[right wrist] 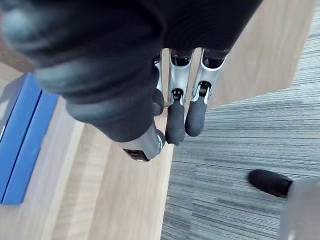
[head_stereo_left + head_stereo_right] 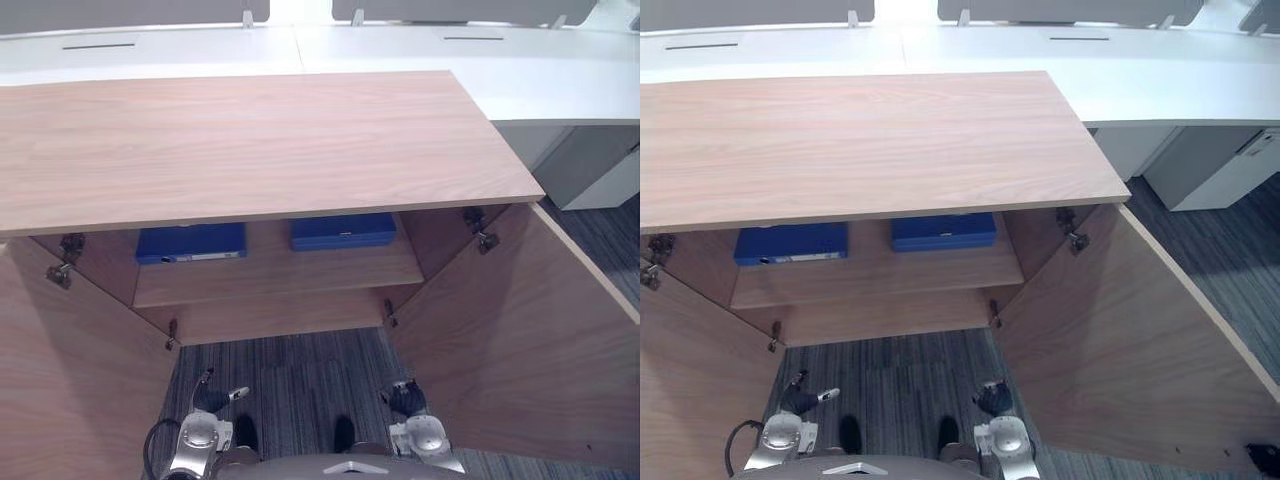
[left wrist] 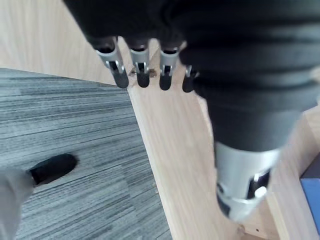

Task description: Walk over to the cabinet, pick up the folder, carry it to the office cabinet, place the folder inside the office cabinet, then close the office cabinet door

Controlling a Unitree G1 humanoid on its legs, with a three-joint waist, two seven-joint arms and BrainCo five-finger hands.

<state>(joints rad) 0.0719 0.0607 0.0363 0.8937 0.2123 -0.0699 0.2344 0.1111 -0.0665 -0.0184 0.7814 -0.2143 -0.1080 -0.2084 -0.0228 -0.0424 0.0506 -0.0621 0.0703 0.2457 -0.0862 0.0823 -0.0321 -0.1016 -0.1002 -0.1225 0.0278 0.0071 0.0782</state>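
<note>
A flat blue folder point(image 2: 190, 242) lies sideways above my left hand point(image 2: 212, 398), a second blue folder point(image 2: 342, 230) above my right hand point(image 2: 407, 398); both hands hang loose, empty.

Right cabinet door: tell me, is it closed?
No, the right cabinet door stands wide open, angled out from the cabinet with the shelf inside in plain sight.

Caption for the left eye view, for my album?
Open wooden cabinet, two blue folders on its shelf; left hand and right hand hang empty.

Head eyes overlook cabinet point(image 2: 250, 150); wrist cameras face carpet point(image 3: 65, 125).
</note>
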